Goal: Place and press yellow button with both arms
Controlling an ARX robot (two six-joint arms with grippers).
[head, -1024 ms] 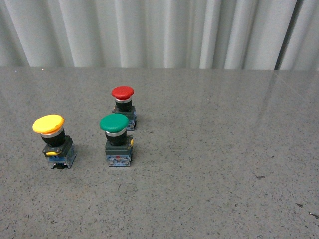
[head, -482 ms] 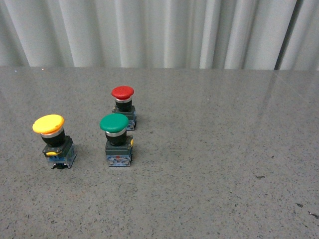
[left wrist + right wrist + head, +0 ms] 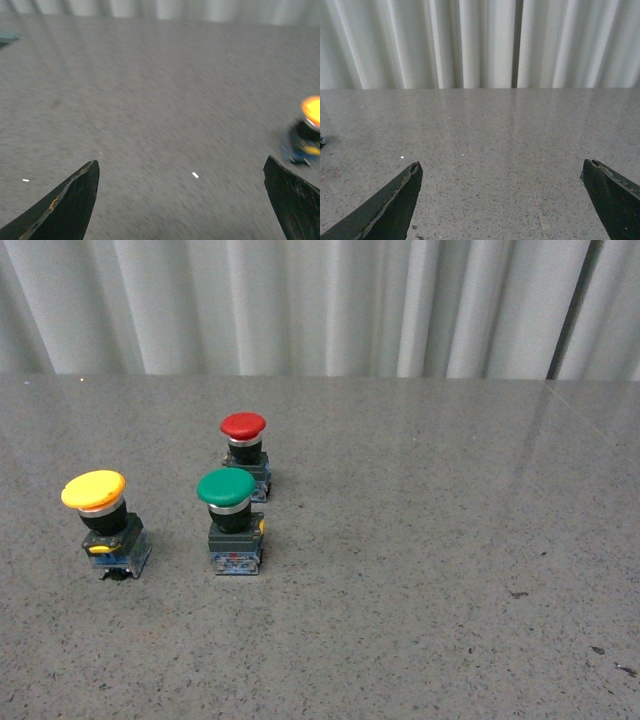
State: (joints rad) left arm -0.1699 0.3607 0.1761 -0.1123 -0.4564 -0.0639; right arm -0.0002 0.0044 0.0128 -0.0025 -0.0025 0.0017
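Observation:
The yellow button [image 3: 103, 523] stands upright on the grey table at the left of the front view, with a yellow cap, black body and blue-grey base. It also shows blurred at the edge of the left wrist view [image 3: 307, 131]. Neither arm shows in the front view. My left gripper [image 3: 181, 172] is open and empty above bare table, with the yellow button beyond one fingertip [image 3: 290, 192]. My right gripper [image 3: 501, 172] is open and empty over bare table, facing the curtain.
A green-capped button [image 3: 234, 521] stands to the right of the yellow one. A red-capped button [image 3: 245, 453] stands just behind the green one. A white pleated curtain [image 3: 320, 305] closes the far edge of the grey speckled table [image 3: 450, 540].
The front view has shifted a little, so all three buttons sit slightly further left in it. The buttons keep their places relative to each other.

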